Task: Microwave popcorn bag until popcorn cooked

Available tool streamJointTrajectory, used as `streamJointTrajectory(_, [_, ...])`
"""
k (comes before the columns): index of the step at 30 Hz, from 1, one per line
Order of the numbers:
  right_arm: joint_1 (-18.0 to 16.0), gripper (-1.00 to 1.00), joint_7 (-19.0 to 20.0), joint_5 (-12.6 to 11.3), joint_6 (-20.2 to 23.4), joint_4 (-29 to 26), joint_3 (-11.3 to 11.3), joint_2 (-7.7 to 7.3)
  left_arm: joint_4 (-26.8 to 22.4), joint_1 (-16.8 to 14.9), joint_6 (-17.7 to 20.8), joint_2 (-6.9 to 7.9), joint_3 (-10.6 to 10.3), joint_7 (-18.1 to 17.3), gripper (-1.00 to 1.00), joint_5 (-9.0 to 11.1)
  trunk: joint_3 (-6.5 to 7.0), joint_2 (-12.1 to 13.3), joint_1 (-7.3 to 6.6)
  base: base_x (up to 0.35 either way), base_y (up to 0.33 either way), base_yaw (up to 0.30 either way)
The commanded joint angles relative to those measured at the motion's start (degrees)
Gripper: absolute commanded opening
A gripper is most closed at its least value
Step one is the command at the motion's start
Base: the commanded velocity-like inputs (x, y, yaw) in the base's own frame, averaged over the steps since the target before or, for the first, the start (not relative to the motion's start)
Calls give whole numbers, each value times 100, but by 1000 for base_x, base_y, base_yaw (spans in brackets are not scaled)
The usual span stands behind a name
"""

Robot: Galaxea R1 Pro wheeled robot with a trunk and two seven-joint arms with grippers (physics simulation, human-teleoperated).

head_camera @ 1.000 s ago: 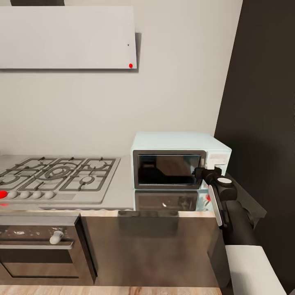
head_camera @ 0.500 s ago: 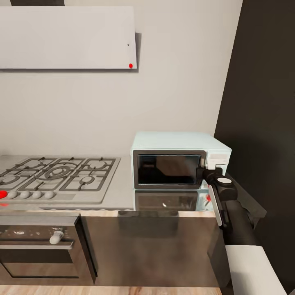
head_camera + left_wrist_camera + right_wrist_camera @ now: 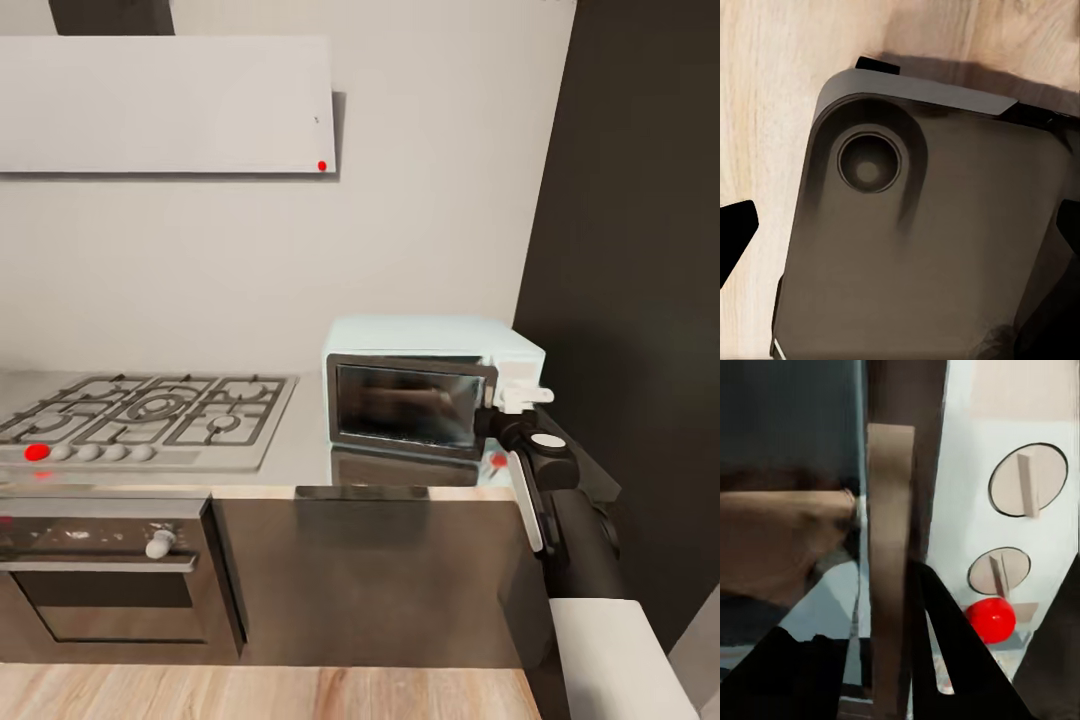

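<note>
The pale mint-blue microwave [image 3: 425,345] stands on the silver-grey countertop [image 3: 290,455] beside a dark wall. Its dark glass door [image 3: 405,402] is slightly ajar at the right edge. My right gripper [image 3: 490,413] is shut on that edge. In the right wrist view the door's edge [image 3: 889,547] runs between the black fingers [image 3: 952,660], next to two white knobs [image 3: 1027,480] and a red light [image 3: 991,619]. A blurred tan-brown shape [image 3: 780,547] shows at the glass; I cannot tell whether it is the popcorn bag. My left gripper [image 3: 900,232] hangs open over the robot's dark base [image 3: 930,247].
A steel gas hob [image 3: 150,412] lies left of the microwave, with an oven [image 3: 110,580] below it and a white hood [image 3: 165,105] above. A tall dark cabinet [image 3: 640,300] closes the right side. Pale wood floor [image 3: 250,695] runs along the front.
The microwave door's right edge has swung out a little with my right gripper on it. The whole head view has shifted, so the camera moved.
</note>
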Motion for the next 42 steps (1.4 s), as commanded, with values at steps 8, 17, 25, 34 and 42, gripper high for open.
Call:
streamJointTrajectory(8, [-4, -100, 5, 192, 38, -7, -11, 5, -3, 0, -11, -2, 1, 0, 100, 59, -6, -4, -3, -227, 0, 0])
streamJointTrajectory(17, [-4, -100, 5, 192, 31, -7, -11, 8, -3, 0, -11, -2, 1, 0, 100, 59, -6, -4, -3, -220, 0, 0])
streamJointTrajectory(25, [-4, -100, 5, 192, 35, -7, -3, 8, -3, 0, -10, -1, 0, 0, 100, 59, -6, -4, -3, -40, 0, 0])
streamJointTrajectory(34, [-4, 100, 20, 201, 101, -7, -3, 8, -3, 0, -11, -2, 0, 0, 100, 59, -6, -4, -3, 0, 0, 0])
streamJointTrajectory(42, [0, 100, 81, 158, 582, -9, 10, 21, -3, 0, -9, 3, 0, -1, 100, 59, -6, -4, -3, 0, 0, 0])
